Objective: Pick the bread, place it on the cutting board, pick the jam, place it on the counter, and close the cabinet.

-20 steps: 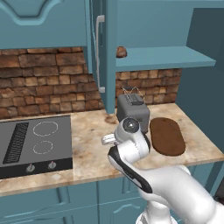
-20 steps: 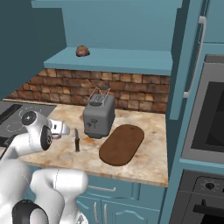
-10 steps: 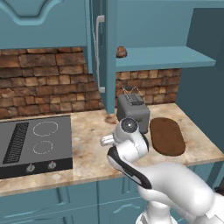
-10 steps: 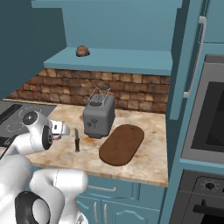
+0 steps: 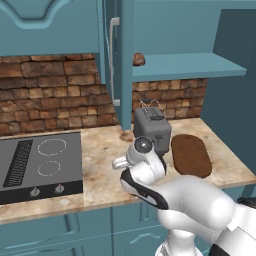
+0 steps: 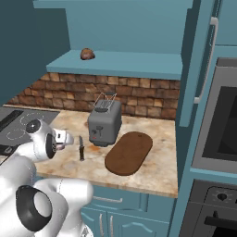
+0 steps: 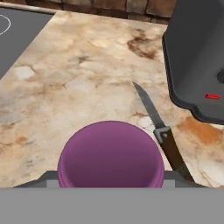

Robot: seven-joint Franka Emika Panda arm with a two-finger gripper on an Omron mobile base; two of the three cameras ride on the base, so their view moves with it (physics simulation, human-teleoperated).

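The jam (image 7: 110,153), a purple jar seen from above, sits between the fingers of my gripper (image 7: 110,177), which is shut on it low over the counter (image 7: 74,74). A grey finger (image 7: 47,177) shows at the jar's side. The bread (image 5: 138,59) (image 6: 86,54) lies on the shelf of the open cabinet (image 5: 116,60) (image 6: 203,60). The dark oval cutting board (image 5: 190,154) (image 6: 128,152) lies on the counter, to the right of the toaster. In the left base view my arm's wrist hides the jar.
A grey toaster (image 5: 151,131) (image 6: 105,122) (image 7: 197,57) stands close to the right of the hand. A knife (image 6: 81,148) (image 7: 159,127) lies on the counter just beyond the jar. The black stovetop (image 5: 35,162) is at the left, an oven (image 6: 222,129) at the far right.
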